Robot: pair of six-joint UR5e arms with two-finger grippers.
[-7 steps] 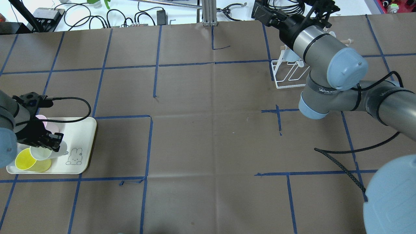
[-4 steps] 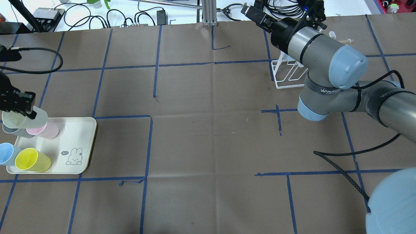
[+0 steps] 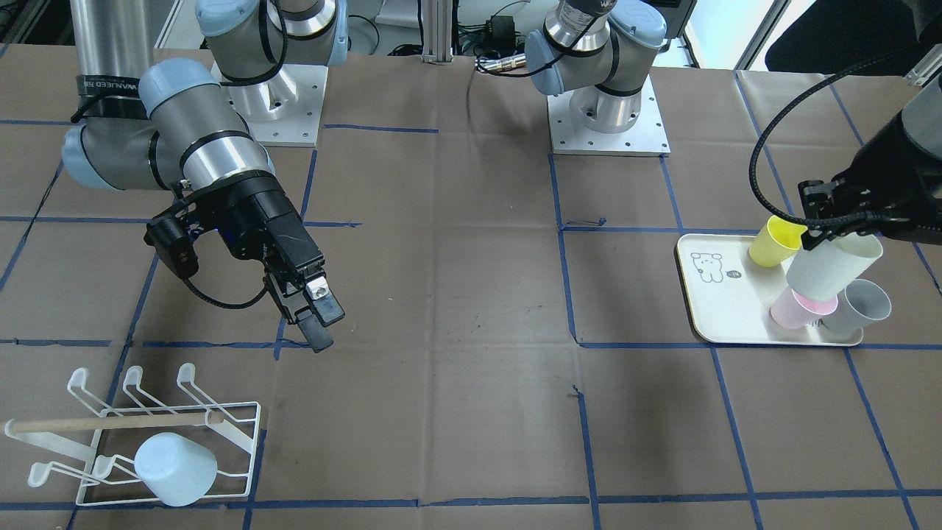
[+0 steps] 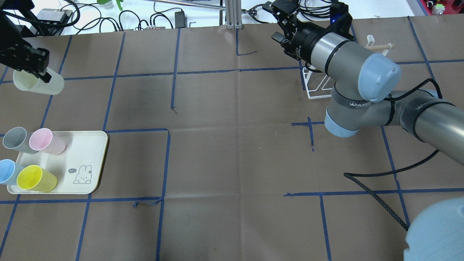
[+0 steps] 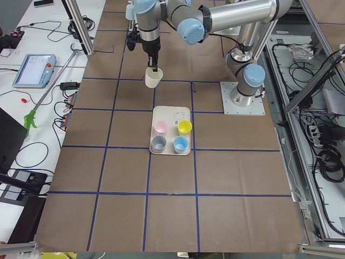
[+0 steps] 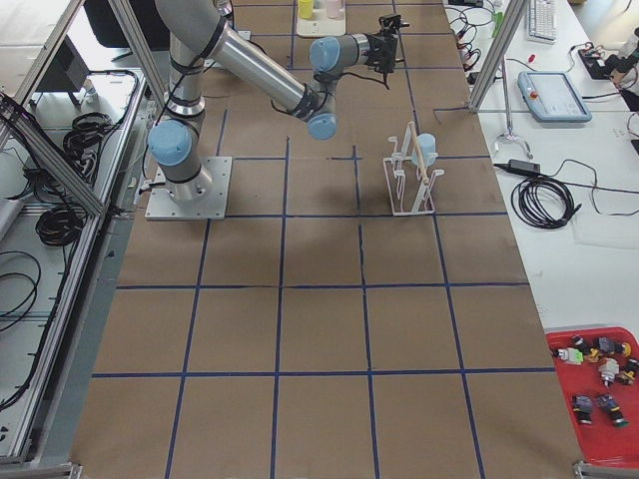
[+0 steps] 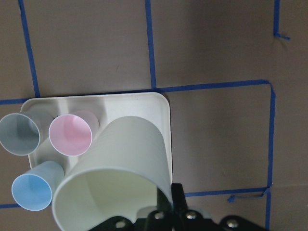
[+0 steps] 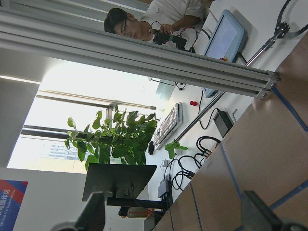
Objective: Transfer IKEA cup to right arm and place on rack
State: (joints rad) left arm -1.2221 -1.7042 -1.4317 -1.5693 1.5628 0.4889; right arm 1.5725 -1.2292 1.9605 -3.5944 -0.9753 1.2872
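Note:
My left gripper (image 4: 40, 73) is shut on the rim of a pale cream IKEA cup (image 4: 38, 82) and holds it tilted in the air, beyond the tray. The cup also shows in the front view (image 3: 835, 265) and the left wrist view (image 7: 118, 168). My right gripper (image 3: 326, 327) is open and empty, in the air near the table's middle, apart from the white wire rack (image 3: 221, 427). In the overhead view the right gripper (image 4: 277, 22) is left of the rack (image 4: 319, 85), which the arm partly hides. A pale blue cup (image 3: 176, 467) hangs on the rack.
A cream tray with a bear drawing (image 4: 87, 152) holds a grey cup (image 4: 14, 139), a pink cup (image 4: 45, 141), a blue cup (image 4: 7, 170) and a yellow cup (image 4: 34, 177). A black cable (image 4: 380, 181) hangs in the air from the right arm.
My left gripper has lifted the cream cup off the tray and carried it towards the table's far side. My right gripper has swung away from the rack towards the middle.

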